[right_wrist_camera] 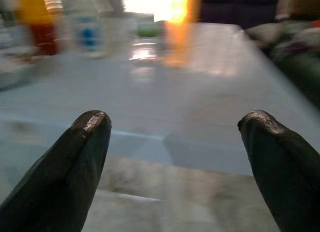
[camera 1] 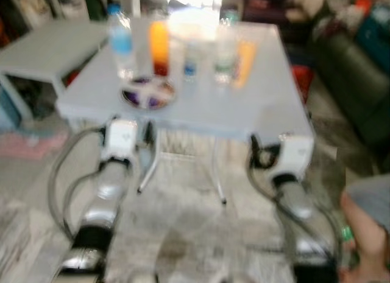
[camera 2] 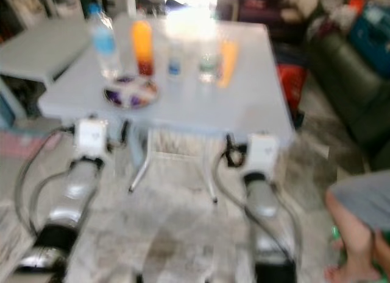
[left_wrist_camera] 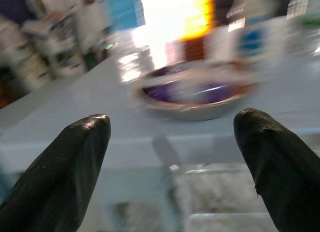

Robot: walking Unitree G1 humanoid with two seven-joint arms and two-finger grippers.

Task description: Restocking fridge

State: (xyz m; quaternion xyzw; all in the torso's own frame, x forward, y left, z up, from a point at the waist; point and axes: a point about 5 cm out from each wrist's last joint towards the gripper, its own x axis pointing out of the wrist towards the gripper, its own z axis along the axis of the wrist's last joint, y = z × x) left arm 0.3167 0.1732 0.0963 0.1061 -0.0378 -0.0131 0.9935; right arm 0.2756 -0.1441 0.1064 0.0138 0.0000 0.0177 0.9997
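The views are blurred. On a light grey table stand a water bottle with a blue label, an orange juice bottle, a small blue-labelled bottle, a clear green-labelled bottle and a leaning orange bottle. A purple bowl sits near the table's front left. My left gripper is open just short of the table's front edge, facing the bowl. My right gripper is open too, at the front edge further right, with bare tabletop ahead.
A second grey table stands at the back left. A dark sofa runs along the right, with a red object beside the table. A person's leg is at the lower right. Thin metal table legs stand between my arms.
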